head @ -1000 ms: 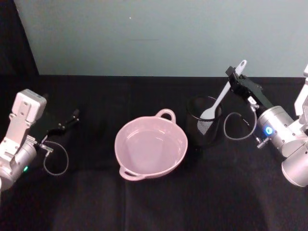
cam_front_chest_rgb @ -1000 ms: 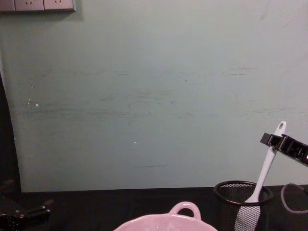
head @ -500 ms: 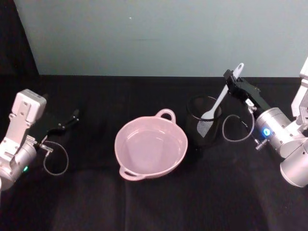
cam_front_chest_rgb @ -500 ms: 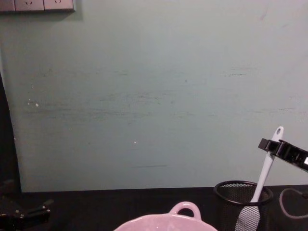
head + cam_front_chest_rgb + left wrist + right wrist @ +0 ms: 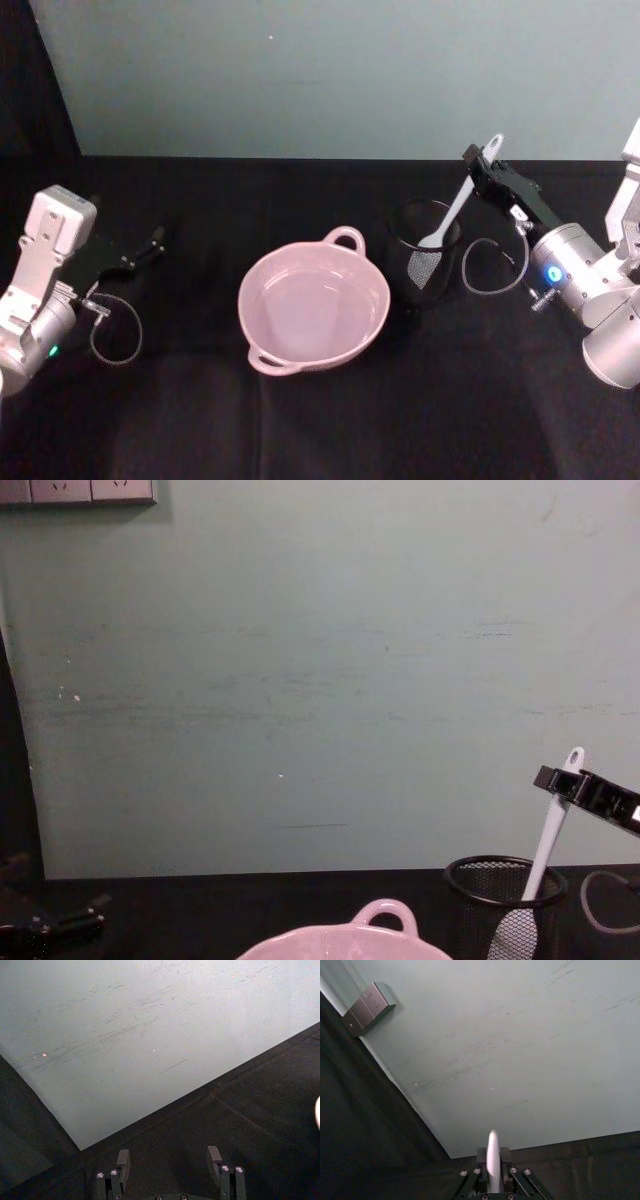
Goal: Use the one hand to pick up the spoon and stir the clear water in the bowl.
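Note:
The pale pink bowl (image 5: 244, 305) with clear water sits mid-table, and its loop handle and wall (image 5: 330, 943) show low in the chest view. To its right the white spoon (image 5: 457, 205) stands tilted in a black mesh cup (image 5: 425, 275), its blade down inside. My right gripper (image 5: 480, 166) is shut on the spoon's upper handle (image 5: 552, 820), just below the hole end. In the right wrist view the handle (image 5: 492, 1152) rises between the gripper (image 5: 491, 1175) fingers. My left gripper (image 5: 140, 255) rests at the far left, its fingers (image 5: 122, 1160) spread apart.
The table is covered in black cloth, and a pale green wall (image 5: 320, 680) stands behind it. The mesh cup (image 5: 475, 910) stands close beside the bowl's right rim. Loose cable loops hang beside both wrists.
My right gripper has shifted slightly left and down with the spoon, whose top now sits a little lower. The left arm has not moved.

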### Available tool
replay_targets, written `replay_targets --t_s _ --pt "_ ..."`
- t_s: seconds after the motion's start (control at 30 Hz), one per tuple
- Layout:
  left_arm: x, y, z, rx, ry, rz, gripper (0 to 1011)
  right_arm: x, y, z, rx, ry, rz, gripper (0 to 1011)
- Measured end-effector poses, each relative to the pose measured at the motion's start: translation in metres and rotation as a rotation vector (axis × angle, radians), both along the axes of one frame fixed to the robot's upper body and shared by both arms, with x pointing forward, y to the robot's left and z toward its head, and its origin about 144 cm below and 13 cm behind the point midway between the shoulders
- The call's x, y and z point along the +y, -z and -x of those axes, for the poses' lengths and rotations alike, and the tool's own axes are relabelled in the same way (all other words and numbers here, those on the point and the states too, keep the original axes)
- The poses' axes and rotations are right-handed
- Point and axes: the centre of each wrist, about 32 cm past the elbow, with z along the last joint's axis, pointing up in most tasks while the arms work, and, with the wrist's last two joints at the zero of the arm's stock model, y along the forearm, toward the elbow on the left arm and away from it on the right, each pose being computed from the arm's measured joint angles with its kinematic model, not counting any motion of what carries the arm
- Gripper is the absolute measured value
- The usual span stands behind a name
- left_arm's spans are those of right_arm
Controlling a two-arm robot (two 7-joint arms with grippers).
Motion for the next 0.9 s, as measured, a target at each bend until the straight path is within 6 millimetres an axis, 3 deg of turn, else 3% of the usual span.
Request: replay_targets --t_s 0.67,0.9 --pt "0.0 0.0 0.0 0.0 0.0 0.0 1011 0.0001 -0.0001 0.0005 -0.003 0.003 0.001 807" --pt "0.0 0.0 0.0 0.0 0.0 0.0 1011 -0.0012 0.0028 0.0035 0.003 0.022 0.024 990"
